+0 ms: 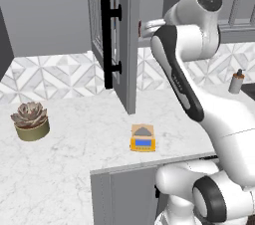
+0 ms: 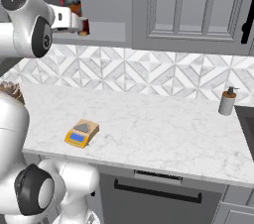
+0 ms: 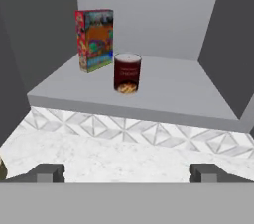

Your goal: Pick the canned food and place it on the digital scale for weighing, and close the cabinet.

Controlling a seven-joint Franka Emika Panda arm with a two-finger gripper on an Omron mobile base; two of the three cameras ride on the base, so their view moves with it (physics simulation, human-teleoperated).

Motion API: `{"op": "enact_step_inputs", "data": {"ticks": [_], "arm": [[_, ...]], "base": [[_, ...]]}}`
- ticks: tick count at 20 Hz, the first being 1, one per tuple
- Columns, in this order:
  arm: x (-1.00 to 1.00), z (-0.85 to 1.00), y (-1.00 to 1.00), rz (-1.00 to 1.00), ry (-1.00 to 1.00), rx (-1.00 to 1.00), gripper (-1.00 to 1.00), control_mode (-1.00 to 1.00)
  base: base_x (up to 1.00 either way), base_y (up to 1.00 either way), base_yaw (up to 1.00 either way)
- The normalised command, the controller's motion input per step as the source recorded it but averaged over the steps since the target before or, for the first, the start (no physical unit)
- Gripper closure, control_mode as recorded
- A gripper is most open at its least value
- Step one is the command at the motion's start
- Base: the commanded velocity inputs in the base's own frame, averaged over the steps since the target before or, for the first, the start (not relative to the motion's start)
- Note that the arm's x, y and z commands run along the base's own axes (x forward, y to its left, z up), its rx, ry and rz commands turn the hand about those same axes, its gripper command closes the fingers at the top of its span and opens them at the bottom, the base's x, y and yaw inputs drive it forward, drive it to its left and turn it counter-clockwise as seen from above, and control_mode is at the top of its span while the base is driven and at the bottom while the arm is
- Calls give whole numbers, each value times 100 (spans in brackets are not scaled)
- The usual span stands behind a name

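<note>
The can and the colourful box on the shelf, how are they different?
The canned food is round; the box is flat-sided. The can is dark red with a pale top; the box has many bright colours. The can is shorter and stands nearer the shelf's front edge; the box is taller and stands further back. Both stand upright on the shelf of the open cabinet, apart from each other.
</note>
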Motion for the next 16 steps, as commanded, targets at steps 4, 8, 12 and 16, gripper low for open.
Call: {"op": "enact_step_inputs", "data": {"ticks": [4,8,12,16], "arm": [[56,-3,0,0,0,0,-100,-100],[44,-23,3,1,-2,3,-100,-100],[28,-25,4,0,-3,1,-100,-100],[19,-2,1,0,-1,0,-100,-100]], "base": [[0,0,0],[0,0,0],[0,0,0],[0,0,0]]}}
